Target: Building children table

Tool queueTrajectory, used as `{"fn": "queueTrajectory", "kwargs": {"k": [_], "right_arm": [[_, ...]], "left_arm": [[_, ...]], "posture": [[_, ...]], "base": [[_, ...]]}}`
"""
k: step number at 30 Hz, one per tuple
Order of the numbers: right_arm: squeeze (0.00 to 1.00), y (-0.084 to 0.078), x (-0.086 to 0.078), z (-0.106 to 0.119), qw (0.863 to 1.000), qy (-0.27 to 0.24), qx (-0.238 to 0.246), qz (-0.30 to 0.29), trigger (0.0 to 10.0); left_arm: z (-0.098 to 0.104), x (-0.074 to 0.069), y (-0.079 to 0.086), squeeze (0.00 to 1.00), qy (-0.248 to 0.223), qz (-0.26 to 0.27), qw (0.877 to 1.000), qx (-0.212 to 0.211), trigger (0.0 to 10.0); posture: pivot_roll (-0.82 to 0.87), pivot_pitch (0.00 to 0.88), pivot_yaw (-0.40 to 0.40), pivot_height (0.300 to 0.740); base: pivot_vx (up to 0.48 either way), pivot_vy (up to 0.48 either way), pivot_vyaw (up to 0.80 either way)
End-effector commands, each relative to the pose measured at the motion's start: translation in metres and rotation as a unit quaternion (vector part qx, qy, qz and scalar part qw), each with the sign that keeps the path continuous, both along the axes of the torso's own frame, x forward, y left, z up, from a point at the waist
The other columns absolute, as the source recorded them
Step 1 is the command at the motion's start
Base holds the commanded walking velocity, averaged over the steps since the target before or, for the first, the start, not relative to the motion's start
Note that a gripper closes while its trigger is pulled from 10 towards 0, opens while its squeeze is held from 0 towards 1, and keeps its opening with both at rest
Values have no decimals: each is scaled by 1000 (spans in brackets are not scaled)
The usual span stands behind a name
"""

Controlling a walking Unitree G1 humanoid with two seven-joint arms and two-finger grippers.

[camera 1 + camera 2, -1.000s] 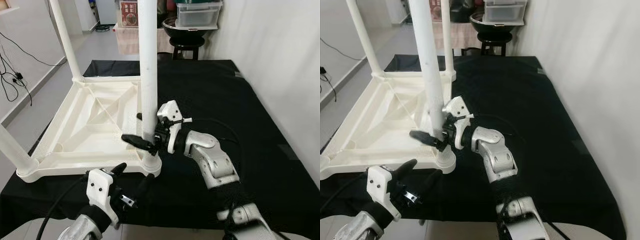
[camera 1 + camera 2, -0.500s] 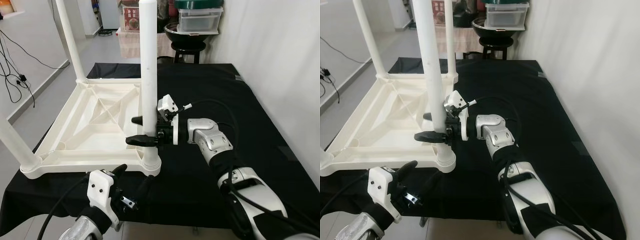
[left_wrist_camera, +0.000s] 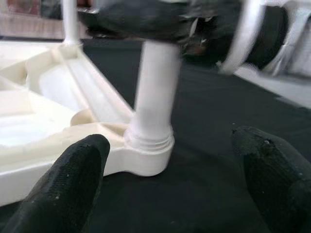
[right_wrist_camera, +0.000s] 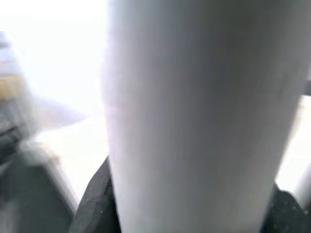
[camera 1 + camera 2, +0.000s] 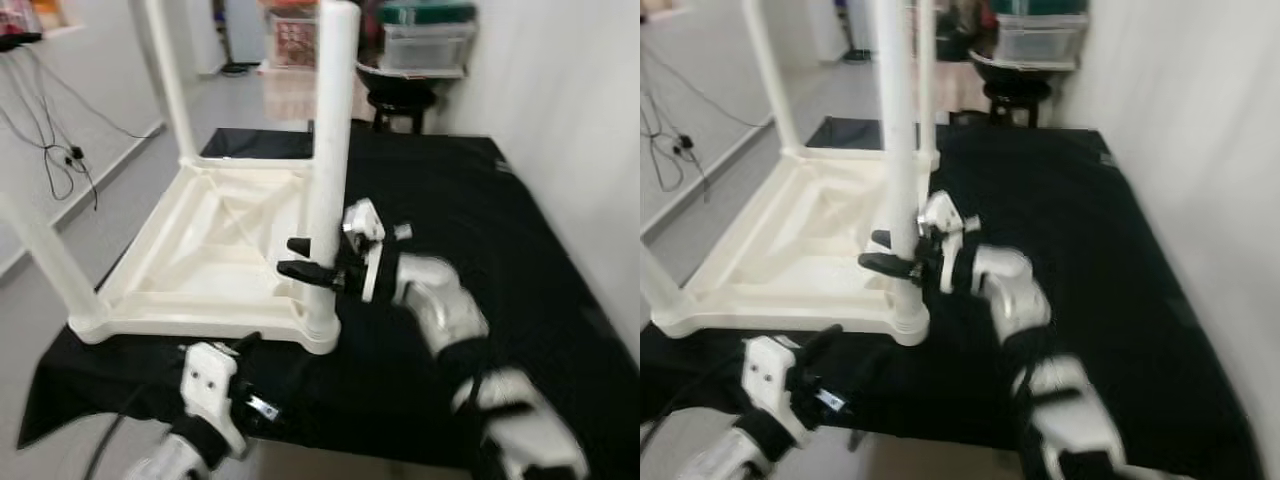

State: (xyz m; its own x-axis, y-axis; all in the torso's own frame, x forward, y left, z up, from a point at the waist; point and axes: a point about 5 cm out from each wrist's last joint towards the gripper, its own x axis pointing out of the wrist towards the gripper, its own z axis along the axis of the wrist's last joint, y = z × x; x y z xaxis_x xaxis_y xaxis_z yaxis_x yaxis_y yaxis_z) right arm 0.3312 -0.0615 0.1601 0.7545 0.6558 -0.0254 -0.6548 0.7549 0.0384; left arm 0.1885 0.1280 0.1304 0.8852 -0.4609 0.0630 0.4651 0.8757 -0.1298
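Two black fingers of the right gripper (image 5: 312,258) straddle the near white table leg (image 5: 331,140) low on its shaft, one finger on each side, closed in on it just above the threaded collar where the leg enters the corner socket (image 3: 146,145). In the right wrist view the leg's pale shaft sits between the dark finger pads (image 4: 97,204), so I take it as a firm clasp. A second ago that gripper was canted, with its white housing tipped up; half a second ago it had levelled out, and now it still sits about level at the same height on the leg. That reads to me as a wrist roll, turning the leg to screw it home, though the blur leaves me unsure how far it has gone.

The left gripper (image 3: 170,184) hangs low at the front edge of the black-covered table (image 5: 520,250), fingers spread wide with nothing between them, aimed at the socket but short of it, much as it was a second ago.

The upturned white tabletop (image 5: 210,250) lies underside up on the black cloth with its legs pointing up: the far one (image 5: 172,80) and the left one (image 5: 50,265) stand in their corners. The whole picture has slid and smeared since half a second ago, which is the head moving, not the table. The leg stands upright and seated, so the build looks close to done at this corner.
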Motion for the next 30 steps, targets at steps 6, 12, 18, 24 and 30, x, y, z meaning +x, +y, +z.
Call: {"fn": "queueTrajectory", "kwargs": {"k": [6, 12, 18, 24, 30], "right_arm": [[0, 1, -19, -17, 995, 11, -96, 6, 0], [847, 6, -14, -19, 996, 37, -82, -3, 10000], [1000, 7, -5, 4, 998, 27, -36, 52, 10000], [337, -9, 16, 27, 980, -22, -33, 193, 10000], [0, -10, 25, 32, 968, -18, -20, 249, 10000]], "left_arm": [[-1, 0, 4, 0, 4, -6, 1000, 2, 10000], [-1, 2, 5, 0, 0, 6, 1000, 3, 10000], [-1, 4, 6, 0, 0, 6, 1000, 3, 10000], [-2, 5, 5, 0, 0, 5, 1000, 2, 10000], [-3, 5, 4, 0, 0, 7, 1000, 4, 10000]], "posture": [[18, 21, -21, 740], [29, 12, -18, 740], [32, 6, -14, 740], [38, 1, -19, 740], [53, 0, -25, 740]], "base": [[0, 0, 0], [0, 0, 0], [0, 0, 0], [0, 0, 0], [0, 0, 0]]}}
